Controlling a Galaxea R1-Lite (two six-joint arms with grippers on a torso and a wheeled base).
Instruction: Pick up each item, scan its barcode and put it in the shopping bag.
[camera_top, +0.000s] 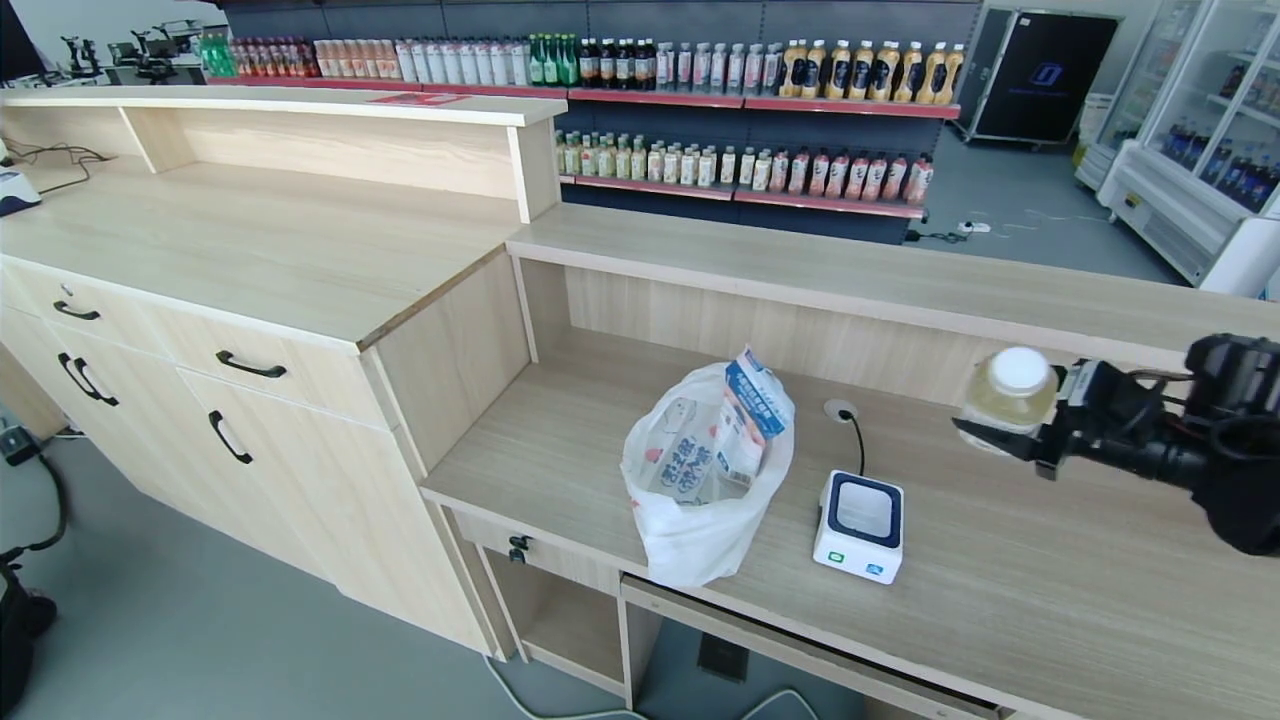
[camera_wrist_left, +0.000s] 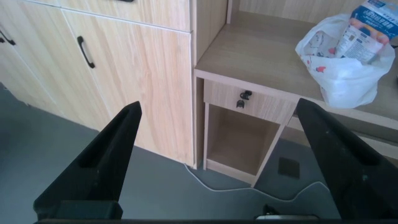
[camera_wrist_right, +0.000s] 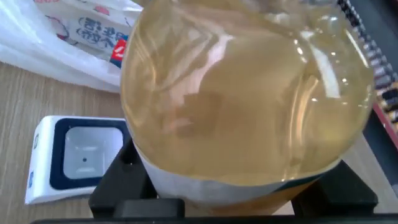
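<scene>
Bottle held in the right gripper, close to the scanner

Bottle (camera_top: 1008, 397) first: it is round and see-through, full of a pale yellow drink, with a white cap (camera_top: 1020, 368) on top. The right gripper (camera_top: 1010, 425) has it. Its two black fingers are closed tight on the bottle, one on each side, low down on it. The bottle is up in the air, off the desk (camera_top: 1050, 590). Its cap points up. It hangs to the right of the scanner (camera_top: 859, 526) and a bit farther back.

The scanner is a small white box with a dark blue frame around a pale window. It lies flat on the desk, window up. A black cable (camera_top: 858, 440) runs from it to a round hole in the desk behind it.

Just to the left of the scanner stands the bag (camera_top: 690, 540). It is white, thin plastic, and its mouth is open. Cartons (camera_top: 745, 420) are inside, and a blue and white one sticks up out of the top.

The left gripper (camera_wrist_left: 217, 168) is high up, over the grey floor (camera_wrist_left: 56, 130), in front of the cupboard doors (camera_wrist_left: 137, 74). Its fingers (camera_wrist_left: 99, 168) are spread wide apart and hold nothing.

Long shelves (camera_top: 750, 102) with rows of drink bottles stand far behind the desk.
</scene>
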